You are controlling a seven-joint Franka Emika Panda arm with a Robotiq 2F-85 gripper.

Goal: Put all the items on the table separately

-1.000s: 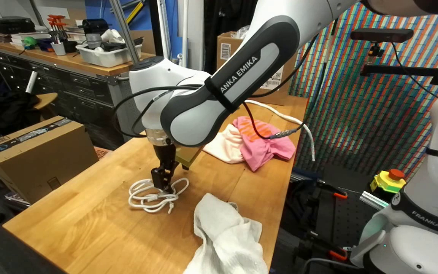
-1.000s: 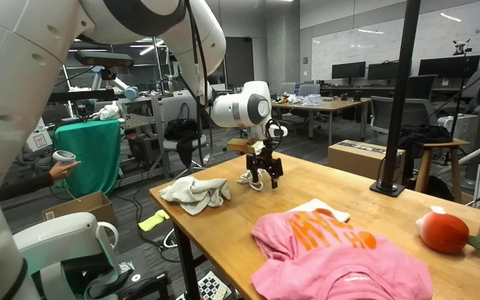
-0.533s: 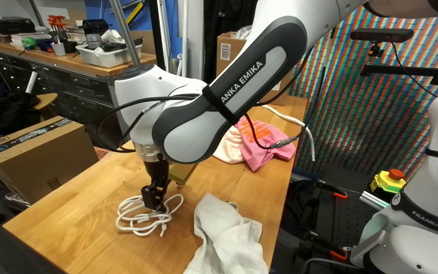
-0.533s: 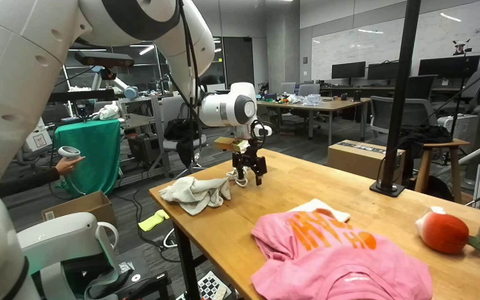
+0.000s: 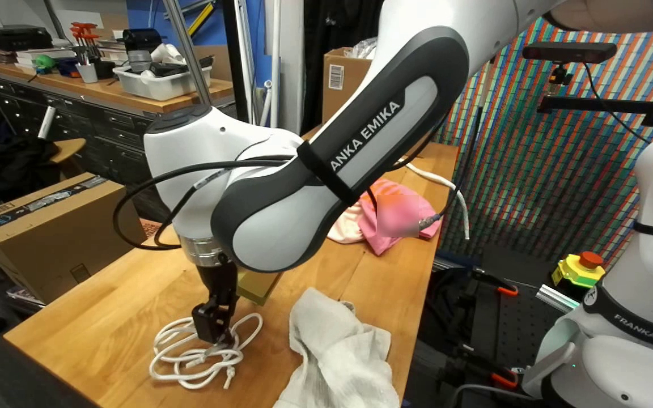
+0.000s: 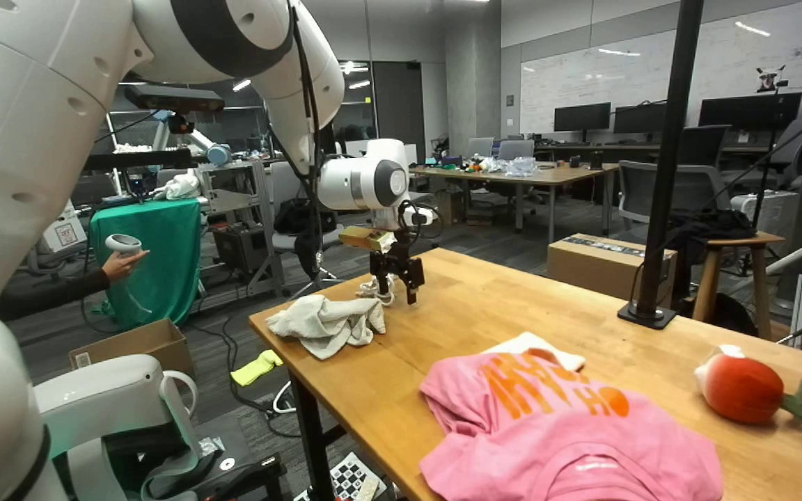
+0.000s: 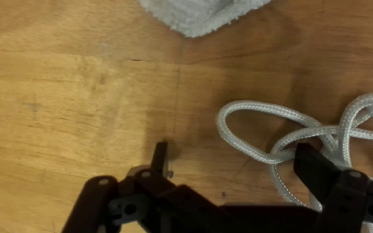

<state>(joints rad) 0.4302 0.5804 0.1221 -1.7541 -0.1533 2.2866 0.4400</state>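
Note:
A bundle of white rope (image 5: 193, 358) lies in loops on the wooden table (image 5: 125, 317); it also shows in an exterior view (image 6: 367, 288) and the wrist view (image 7: 306, 132). My gripper (image 7: 233, 145) is open, low over the table; it shows in both exterior views (image 5: 221, 341) (image 6: 398, 296). One finger stands among the rope loops, the other over bare wood. A crumpled off-white towel (image 5: 340, 362) lies beside the rope, also seen in an exterior view (image 6: 328, 327) and the wrist view (image 7: 202, 16). A pink shirt (image 6: 568, 424) with a cream cloth (image 6: 537, 346) lies further along.
A red plush with green leaves (image 6: 745, 386) lies on the table in an exterior view. A black post (image 6: 651, 278) stands on the table's edge. A thick white cord (image 5: 437, 178) lies by the shirt. A cardboard box (image 5: 57, 238) stands beside the table.
My gripper has moved along the table toward the towel's end, and the rope has slid along with it. The gripper stays open. The towel, shirt and plush have not moved.

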